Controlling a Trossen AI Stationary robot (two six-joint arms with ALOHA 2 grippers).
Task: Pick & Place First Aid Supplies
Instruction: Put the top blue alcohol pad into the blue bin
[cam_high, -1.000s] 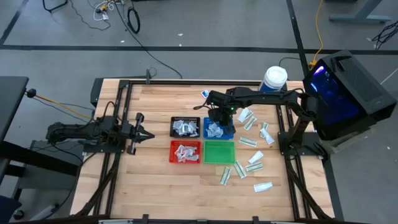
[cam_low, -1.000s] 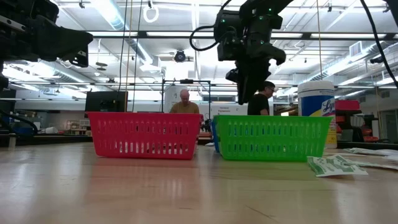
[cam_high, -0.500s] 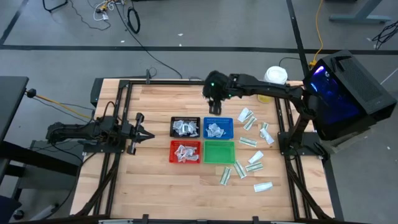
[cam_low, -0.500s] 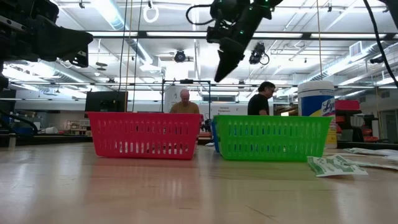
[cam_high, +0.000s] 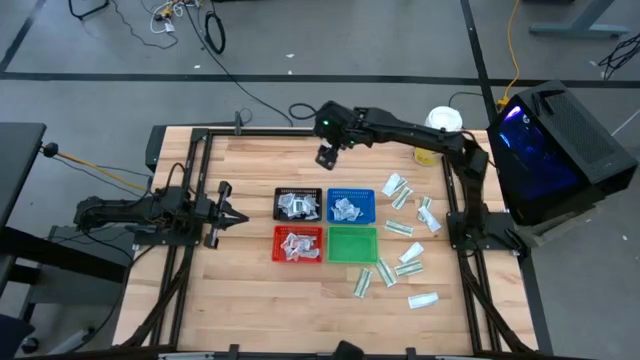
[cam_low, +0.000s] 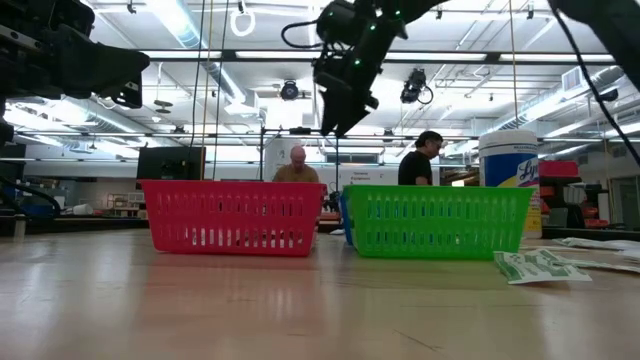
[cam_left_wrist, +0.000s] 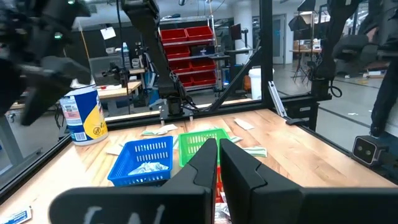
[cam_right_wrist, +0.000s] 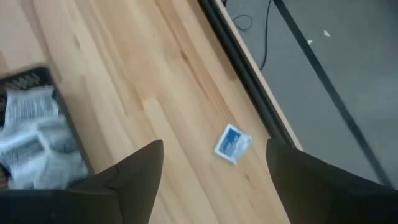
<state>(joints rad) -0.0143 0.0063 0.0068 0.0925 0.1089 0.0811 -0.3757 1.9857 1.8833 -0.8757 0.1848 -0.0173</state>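
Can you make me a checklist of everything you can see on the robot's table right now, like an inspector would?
Surface: wooden table, framed by dark rails.
Job's things: small packets fill the black tray, blue tray and red tray; the green tray looks empty. Loose white-and-green packets lie to the trays' right. One blue-printed packet lies alone near the far edge.
Clutter: big white jar with a yellow label, at the far right corner.
Grippers: right gripper raised over the far edge, jaws open, empty. Left gripper waits at the table's left side, jaws shut.
Cables: loops on the floor beyond the table.
Surroundings: two people in the room behind.
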